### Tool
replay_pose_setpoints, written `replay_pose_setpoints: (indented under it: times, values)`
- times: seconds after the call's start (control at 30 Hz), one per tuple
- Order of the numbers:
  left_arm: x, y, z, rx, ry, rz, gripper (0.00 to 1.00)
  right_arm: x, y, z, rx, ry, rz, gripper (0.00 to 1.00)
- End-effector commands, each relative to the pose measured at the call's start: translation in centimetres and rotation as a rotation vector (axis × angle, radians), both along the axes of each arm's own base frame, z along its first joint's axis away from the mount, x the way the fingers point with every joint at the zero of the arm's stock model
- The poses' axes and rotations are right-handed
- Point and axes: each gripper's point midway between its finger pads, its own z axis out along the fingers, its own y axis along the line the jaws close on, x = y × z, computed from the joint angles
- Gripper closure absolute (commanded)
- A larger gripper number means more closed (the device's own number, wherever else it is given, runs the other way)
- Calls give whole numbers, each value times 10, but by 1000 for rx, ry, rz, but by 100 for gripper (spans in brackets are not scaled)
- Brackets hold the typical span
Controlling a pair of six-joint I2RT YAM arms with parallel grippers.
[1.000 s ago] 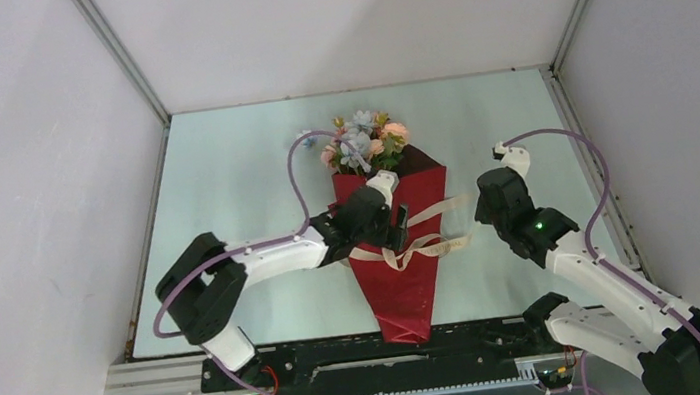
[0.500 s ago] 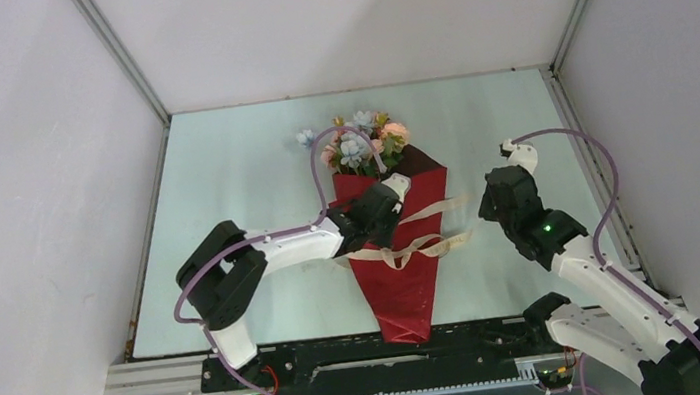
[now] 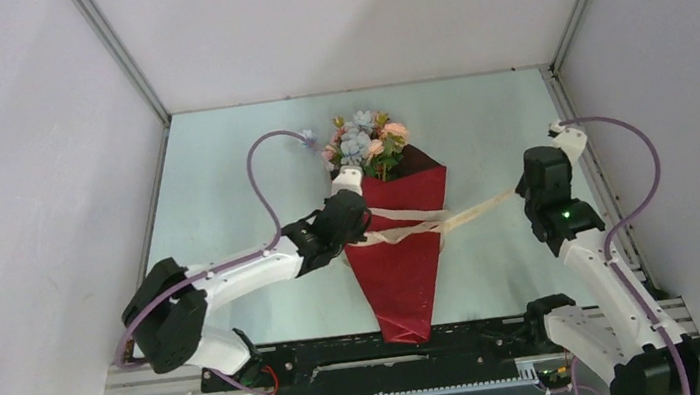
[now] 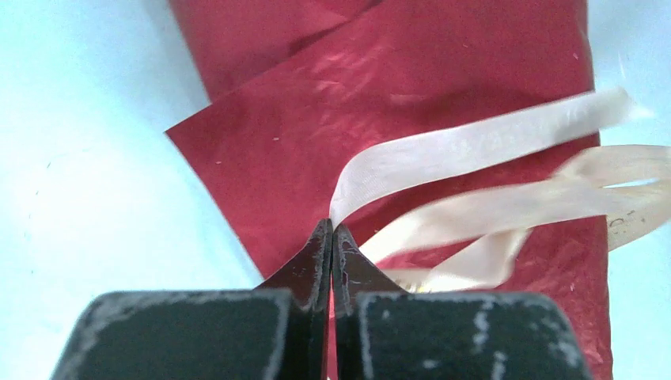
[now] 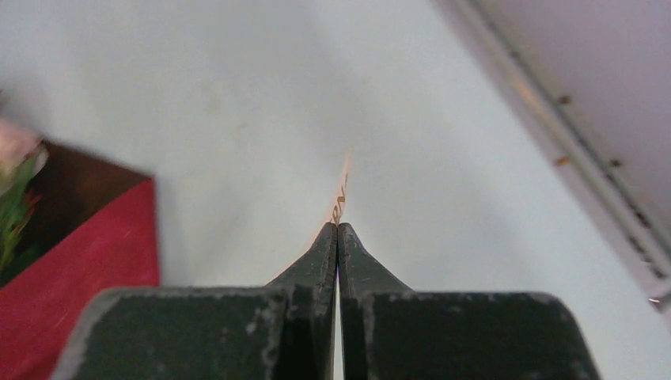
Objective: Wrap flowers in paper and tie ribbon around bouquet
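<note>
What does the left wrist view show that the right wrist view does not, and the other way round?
Only the left wrist view: the left gripper shut on the ribbon, whose strands cross the red front of the paper.
Only the right wrist view: the right gripper shut on the ribbon seen edge-on, the flowers at the left edge, the paper's brown inner face, and a metal rail.
Both: a shut gripper pinching ribbon, red paper, the pale table.
</note>
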Motion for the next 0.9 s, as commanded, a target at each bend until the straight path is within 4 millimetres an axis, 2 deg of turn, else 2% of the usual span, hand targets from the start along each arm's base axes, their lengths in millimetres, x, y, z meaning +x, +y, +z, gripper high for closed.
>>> replay_pose_setpoints:
  times: [0.0, 0.07, 0.1, 0.13, 0.17, 0.2, 0.3, 0.43, 0.57, 0.67, 0.77, 0.87]
  values:
    - [13, 24, 13, -96, -39, 165, 100, 2, -59, 41, -107, -67, -222, 100]
    - [12, 36, 9, -109, -30, 202, 100, -3, -80, 49, -148, -62, -300, 100]
    - [10, 42, 3, -103, -22, 214, 100, -9, -96, 52, -169, -57, -368, 100]
    - [8, 51, 1, -108, -17, 234, 100, -10, -103, 56, -187, -52, -387, 100]
    - [8, 54, 4, -123, -23, 247, 100, -15, -114, 59, -207, -43, -425, 100]
    - [6, 62, -3, -115, -15, 261, 100, -15, -119, 62, -215, -43, -440, 100]
    - [6, 78, -2, -134, -24, 303, 100, -17, -136, 69, -251, -29, -481, 100]
    - [2, 100, -5, -129, -27, 364, 100, -23, -154, 69, -317, 20, -543, 100]
    - [-4, 122, -7, -139, -30, 425, 100, -25, -171, 62, -355, 84, -586, 100]
    - [-11, 145, -14, -113, -28, 498, 100, -26, -179, 52, -370, 139, -605, 100]
    - [-17, 171, -18, -117, -35, 590, 100, -23, -183, 33, -369, 207, -607, 100]
    - [-19, 188, -20, -128, -34, 638, 100, -18, -189, 12, -357, 267, -602, 100]
